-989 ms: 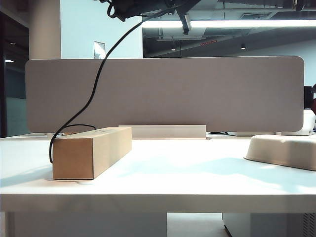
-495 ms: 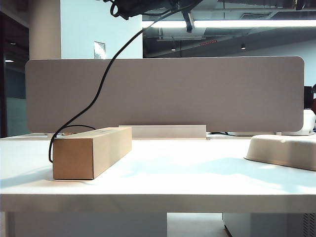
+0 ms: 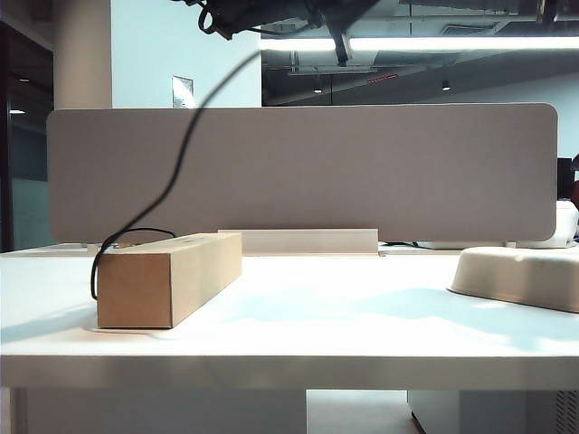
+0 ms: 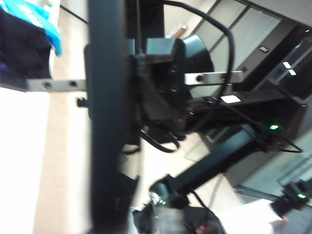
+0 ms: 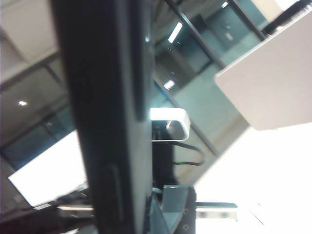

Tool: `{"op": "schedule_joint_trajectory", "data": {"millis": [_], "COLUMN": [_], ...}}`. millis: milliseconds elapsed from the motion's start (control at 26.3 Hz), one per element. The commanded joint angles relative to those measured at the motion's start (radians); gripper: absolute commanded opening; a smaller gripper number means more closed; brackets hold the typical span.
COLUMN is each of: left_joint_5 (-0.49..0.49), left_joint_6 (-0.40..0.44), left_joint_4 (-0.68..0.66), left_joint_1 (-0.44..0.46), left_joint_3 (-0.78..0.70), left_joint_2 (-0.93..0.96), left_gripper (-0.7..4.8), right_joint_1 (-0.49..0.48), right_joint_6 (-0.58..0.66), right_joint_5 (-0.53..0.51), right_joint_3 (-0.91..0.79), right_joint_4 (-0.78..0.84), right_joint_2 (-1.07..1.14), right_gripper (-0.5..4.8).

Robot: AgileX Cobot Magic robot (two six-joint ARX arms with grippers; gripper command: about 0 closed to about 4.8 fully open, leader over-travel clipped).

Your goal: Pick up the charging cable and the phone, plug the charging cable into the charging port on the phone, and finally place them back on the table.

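Charging cable (image 3: 172,185) has swung left, blurred mid-sway.
Right end effector (image 4: 131,83) pinches the phone (image 5: 107,122) above the tabletop (image 3: 362,316) for plugging; I cannot tell the left end effector's (image 5: 178,207) grip beside it.

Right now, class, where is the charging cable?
In the exterior view, the charging cable hangs on the left, from the arms at the top edge down behind the cardboard box on the table.
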Motion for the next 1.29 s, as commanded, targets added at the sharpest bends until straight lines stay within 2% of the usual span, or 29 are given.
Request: {"op": "schedule_joint_trajectory", "data": {"millis": [38,152,190,228,266,533,723,951,1142,1294], "left_joint_5": [0.056,0.066,0.095,0.160,0.158,0.130,0.008,-0.142,-0.248,-0.380], "left_joint_6": [0.000,-0.011,-0.022,-0.038,-0.059,-0.060,-0.060,-0.033,0.045,0.143], "left_joint_4": [-0.030,-0.071,-0.071,-0.072,-0.077,-0.079,-0.078,-0.079,-0.101,-0.166], "left_joint_1": [0.021,0.050,0.056,0.069,0.085,0.180,0.242,0.302,0.304,0.304], "left_joint_3": [0.006,0.006,0.006,0.006,0.006,0.006,0.006,0.007,0.006,0.007], "left_joint_2": [-0.008,-0.009,-0.009,-0.010,-0.015,-0.062,-0.093,-0.122,-0.123,-0.123], "left_gripper": [1.57,1.57,1.54,0.95,-0.05,-0.05,-0.05,-0.05,-0.05,-0.05], "right_joint_1": [-0.024,-0.055,-0.064,-0.068,-0.069,-0.070,-0.070,-0.070,-0.070,-0.070], "right_joint_6": [-0.048,-0.058,-0.058,-0.058,-0.066,-0.279,-0.408,-0.451,-0.451,-0.452], "right_joint_5": [0.035,0.047,0.045,0.041,0.042,0.057,0.153,0.230,0.285,0.311], "right_joint_3": [0.005,0.005,0.005,0.005,0.005,0.005,0.005,0.005,0.005,0.005], "right_joint_4": [-0.037,-0.064,-0.072,-0.098,-0.128,-0.434,-0.627,-0.764,-0.855,-0.898], "right_joint_2": [-0.002,-0.002,-0.002,-0.002,-0.001,-0.002,0.001,0.007,0.019,0.019], "right_gripper": [-0.07,-0.07,-0.07,-0.07,-0.07,-0.07,-0.07,-0.07,-0.07,-0.07]}}
